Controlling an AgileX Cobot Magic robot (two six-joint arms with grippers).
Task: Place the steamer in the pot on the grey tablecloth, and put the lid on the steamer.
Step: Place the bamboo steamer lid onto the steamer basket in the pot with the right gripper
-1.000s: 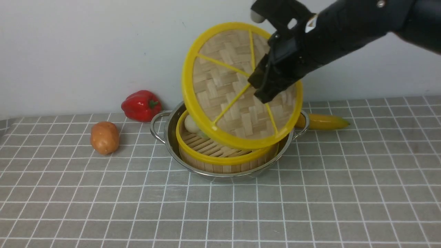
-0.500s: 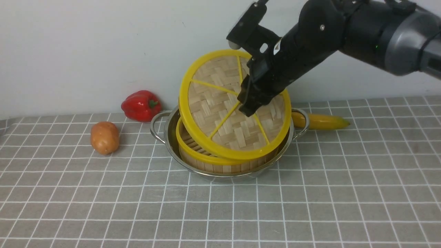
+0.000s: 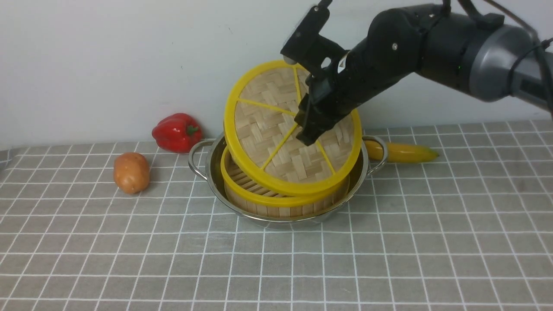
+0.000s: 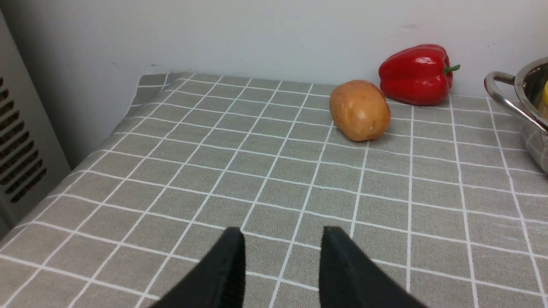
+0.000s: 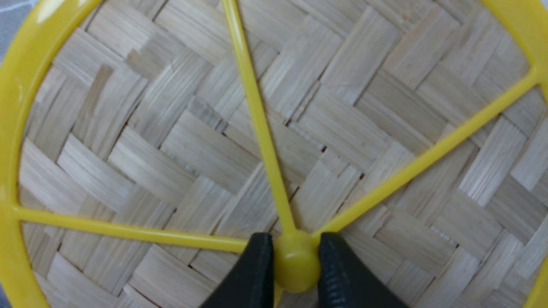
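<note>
Steamer (image 3: 281,202) sits in pot (image 3: 214,166); right tool (image 5: 295,250) grips tilted lid (image 3: 276,129) over it; left tool (image 4: 282,234) parted, empty.

A red pepper (image 3: 177,132) sits by the white wall (image 3: 108,65). A brown potato (image 3: 131,172) lies near it. A yellow banana (image 3: 406,152) lies well apart, to the right.

Front view: from the robot's side, facing 12 o'clock and slightly down, mid-range, over cloth (image 3: 389,259) and pot (image 3: 214,172) to the wall (image 3: 108,65). Left wrist view: low, close over the cloth, facing 12 o'clock; shares with front the potato (image 3: 131,172) at the pot's 9 o'clock, pepper (image 3: 176,131) at 10. Right wrist view: very near, filled by the lid (image 5: 192,141), also in front.
</note>
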